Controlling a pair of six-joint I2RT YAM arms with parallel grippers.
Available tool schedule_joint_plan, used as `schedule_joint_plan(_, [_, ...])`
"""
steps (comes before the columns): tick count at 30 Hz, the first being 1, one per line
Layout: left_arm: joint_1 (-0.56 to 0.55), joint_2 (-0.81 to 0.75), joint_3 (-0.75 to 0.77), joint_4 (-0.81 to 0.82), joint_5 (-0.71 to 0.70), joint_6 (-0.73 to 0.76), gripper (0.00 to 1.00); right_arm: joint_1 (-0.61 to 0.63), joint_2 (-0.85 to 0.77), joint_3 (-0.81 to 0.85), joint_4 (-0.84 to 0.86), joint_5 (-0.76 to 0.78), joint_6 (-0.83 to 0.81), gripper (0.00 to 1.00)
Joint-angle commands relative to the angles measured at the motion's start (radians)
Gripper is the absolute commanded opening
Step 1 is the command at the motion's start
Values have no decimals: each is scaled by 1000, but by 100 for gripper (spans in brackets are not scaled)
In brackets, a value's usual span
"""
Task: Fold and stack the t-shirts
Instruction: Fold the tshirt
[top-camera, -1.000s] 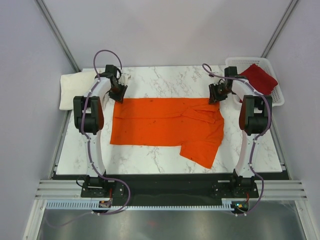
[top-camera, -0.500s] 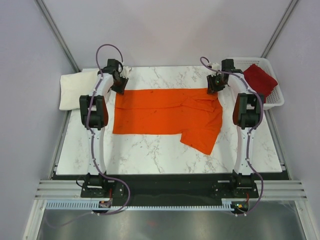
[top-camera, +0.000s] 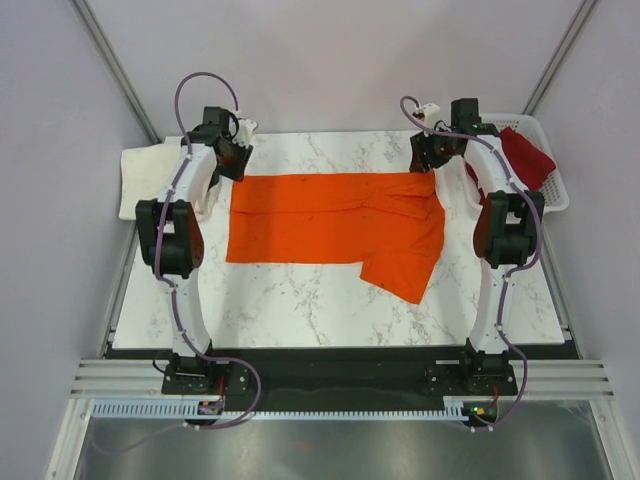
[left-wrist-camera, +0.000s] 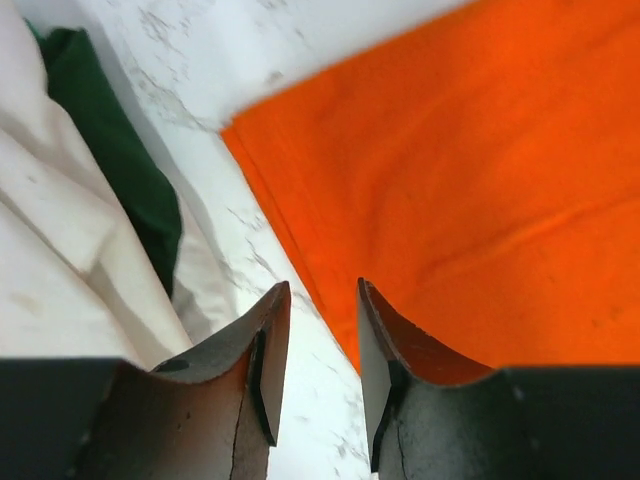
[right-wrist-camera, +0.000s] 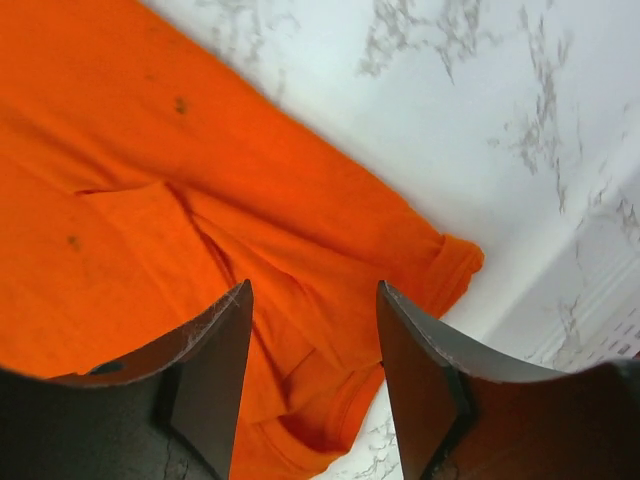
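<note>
Left gripper (left-wrist-camera: 320, 290) and right gripper (right-wrist-camera: 313, 287): jaws apart, empty, over bright orange soft cloth t-shirt (top-camera: 330, 215). Limp, light, likely drapes; pinch far corners.

We list the orange t-shirt (top-camera: 335, 225) as bright plain orange with a few small dark specks, the dark red t-shirt (top-camera: 530, 158) as an even deep red, the cream-white t-shirt (top-camera: 150, 180) as unpatterned off-white, and a cloth (left-wrist-camera: 120, 170) as dark green. We enter the basket (top-camera: 556, 198) as white lattice and the table (top-camera: 300, 300) as white marble with grey veining. We note the arms (top-camera: 187, 310) as white with black joints and purple cables (top-camera: 207, 76).
</note>
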Motion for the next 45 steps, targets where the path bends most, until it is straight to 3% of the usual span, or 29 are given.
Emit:
schedule_joint_plan(1, [-18, -71, -156, 4, 76, -39, 40, 58, -38, 17, -75, -108, -84, 61])
schedule_joint_plan(11, [-18, -97, -408, 7, 164, -31, 38, 119, 106, 160, -183, -139, -185, 61])
schedule_joint_plan(31, [-20, -83, -442, 15, 119, -22, 38, 179, 208, 196, -167, -142, -197, 59])
schedule_joint_plan(36, [-20, -80, -433, 16, 110, -22, 38, 190, 208, 191, -169, -138, -194, 45])
schedule_joint_plan(39, [-20, -74, -431, 19, 113, -22, 38, 192, 191, 174, -169, -122, -199, 24])
schedule_joint_plan(40, [-18, -72, -431, 19, 113, -22, 38, 192, 185, 170, -169, -116, -199, 13])
schedule_joint_plan(45, [-21, -63, -411, 21, 116, -28, 38, 195, 105, 116, -170, -89, -199, 4])
